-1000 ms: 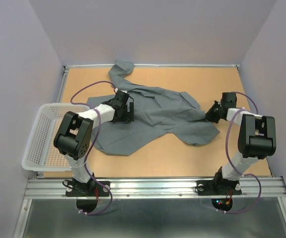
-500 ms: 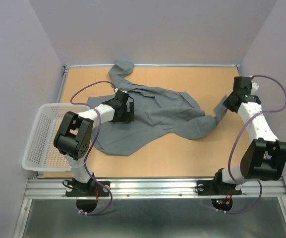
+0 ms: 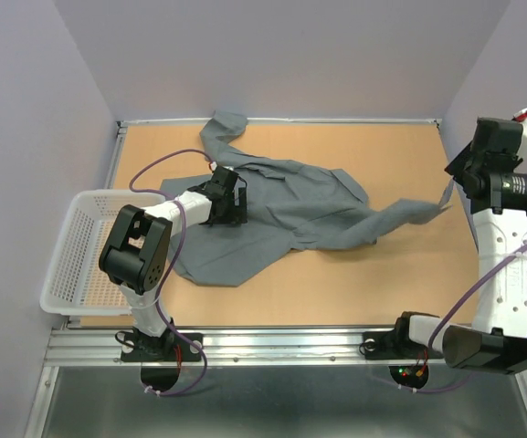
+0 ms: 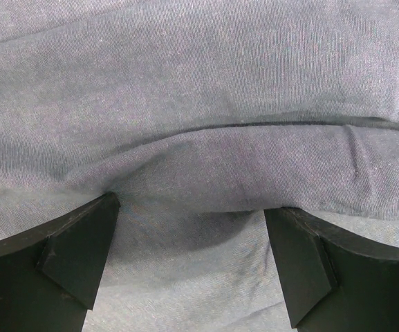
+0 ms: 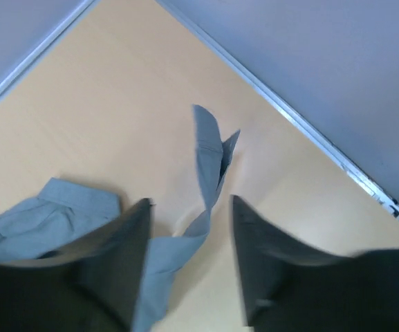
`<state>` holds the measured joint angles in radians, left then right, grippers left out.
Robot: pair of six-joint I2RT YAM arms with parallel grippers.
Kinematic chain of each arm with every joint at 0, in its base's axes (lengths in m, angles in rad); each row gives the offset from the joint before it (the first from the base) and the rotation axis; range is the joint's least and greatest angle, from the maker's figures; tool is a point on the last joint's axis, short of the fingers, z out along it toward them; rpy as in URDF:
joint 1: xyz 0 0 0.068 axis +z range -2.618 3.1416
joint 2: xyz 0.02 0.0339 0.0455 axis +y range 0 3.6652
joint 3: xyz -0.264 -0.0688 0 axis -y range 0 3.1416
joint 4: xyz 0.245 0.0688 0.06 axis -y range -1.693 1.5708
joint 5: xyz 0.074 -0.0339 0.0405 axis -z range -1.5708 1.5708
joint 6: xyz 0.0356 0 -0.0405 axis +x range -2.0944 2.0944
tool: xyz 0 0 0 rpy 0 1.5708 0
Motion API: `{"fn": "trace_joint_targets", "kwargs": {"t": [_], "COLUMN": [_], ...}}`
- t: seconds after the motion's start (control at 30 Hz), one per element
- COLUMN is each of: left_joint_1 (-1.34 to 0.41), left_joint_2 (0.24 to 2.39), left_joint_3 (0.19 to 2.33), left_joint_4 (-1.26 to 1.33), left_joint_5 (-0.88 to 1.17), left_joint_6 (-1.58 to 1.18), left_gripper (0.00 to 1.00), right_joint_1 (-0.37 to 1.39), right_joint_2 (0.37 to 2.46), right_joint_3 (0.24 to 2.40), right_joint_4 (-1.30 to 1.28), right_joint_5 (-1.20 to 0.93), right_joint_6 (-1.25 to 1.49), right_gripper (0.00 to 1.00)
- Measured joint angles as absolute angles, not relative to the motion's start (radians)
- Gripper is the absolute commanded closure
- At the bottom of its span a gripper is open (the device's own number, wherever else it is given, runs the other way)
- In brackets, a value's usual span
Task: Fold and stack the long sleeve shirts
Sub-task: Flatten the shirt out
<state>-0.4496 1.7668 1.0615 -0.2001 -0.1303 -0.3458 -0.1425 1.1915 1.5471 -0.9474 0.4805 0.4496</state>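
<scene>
From above we see the grey shirt (image 3: 281, 214) spread mid-worktop (image 3: 336, 283), right of the mesh basket (image 3: 80, 251). Our left hand (image 3: 229, 203) presses on its left part; our right hand (image 3: 452, 187) lets go of a sleeve at the right.

Left wrist: fingers (image 4: 75, 252) parted, pressing cloth (image 4: 199, 124).

Right wrist: fingers (image 5: 126, 266) apart, sleeve (image 5: 209, 162) between; no longer gripped.

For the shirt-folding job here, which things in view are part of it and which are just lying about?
Part of the job:
grey shirt
left hand, pressed on the shirt
right hand, letting go of a sleeve

Lying about:
white mesh basket, at the table's left edge
</scene>
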Motion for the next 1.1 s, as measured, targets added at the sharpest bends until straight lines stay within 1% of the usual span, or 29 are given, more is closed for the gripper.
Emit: {"fn": "trace_joint_targets", "kwargs": {"t": [0.07, 0.1, 0.13, 0.23, 0.37, 0.43, 0.53, 0.63, 0.73, 0.8, 0.83, 0.9, 1.03, 1.1], "left_joint_1": [-0.450, -0.450, -0.450, -0.450, -0.470, -0.510, -0.585, -0.663, -0.725, -0.739, -0.741, -0.748, -0.761, -0.770], "left_joint_2": [1.767, 1.767, 1.767, 1.766, 1.747, 1.710, 1.644, 1.587, 1.588, 1.620, 1.647, 1.705, 1.810, 1.831], "left_joint_3": [1.064, 1.066, 1.068, 1.077, 1.089, 1.102, 1.131, 1.156, 1.174, 1.177, 1.182, 1.187, 1.187, 1.187], "left_joint_4": [-0.205, -0.210, -0.214, -0.235, -0.270, -0.287, -0.280, -0.247, -0.205, -0.191, -0.188, -0.183, -0.196, -0.202], "left_joint_5": [-0.128, -0.125, -0.122, -0.102, -0.083, -0.080, -0.077, -0.077, -0.062, -0.057, -0.056, -0.054, -0.037, -0.020], "left_joint_6": [-0.350, -0.350, -0.350, -0.346, -0.311, -0.281, -0.237, -0.189, -0.167, -0.161, -0.156, -0.146, -0.125, -0.115], "left_gripper": [0.02, 0.01, 0.01, 0.01, 0.01, 0.01, 0.01, 0.01, 0.01, 0.01, 0.01, 0.01, 0.02, 0.02], "right_joint_1": [-0.142, -0.142, -0.142, -0.142, -0.140, -0.110, -0.044, 0.038, 0.102, 0.131, 0.144, 0.161, 0.190, 0.198], "right_joint_2": [1.176, 1.165, 1.160, 1.160, 1.200, 1.241, 1.327, 1.475, 1.609, 1.679, 1.723, 1.807, 1.971, 2.021], "right_joint_3": [1.556, 1.560, 1.563, 1.579, 1.565, 1.496, 1.424, 1.405, 1.405, 1.409, 1.417, 1.447, 1.502, 1.518], "right_joint_4": [-0.987, -1.015, -1.031, -1.058, -1.045, -0.983, -0.915, -0.829, -0.708, -0.647, -0.618, -0.575, -0.506, -0.485], "right_joint_5": [0.473, 0.467, 0.463, 0.398, 0.216, 0.100, 0.004, -0.070, -0.115, -0.131, -0.138, -0.146, -0.146, -0.141], "right_joint_6": [0.441, 0.439, 0.438, 0.411, 0.371, 0.362, 0.354, 0.342, 0.322, 0.306, 0.297, 0.282, 0.262, 0.259], "right_gripper": [0.29, 0.24, 0.22, 0.20, 0.19, 0.19, 0.20, 0.24, 0.27, 0.28, 0.32, 0.34, 0.46, 0.47]}}
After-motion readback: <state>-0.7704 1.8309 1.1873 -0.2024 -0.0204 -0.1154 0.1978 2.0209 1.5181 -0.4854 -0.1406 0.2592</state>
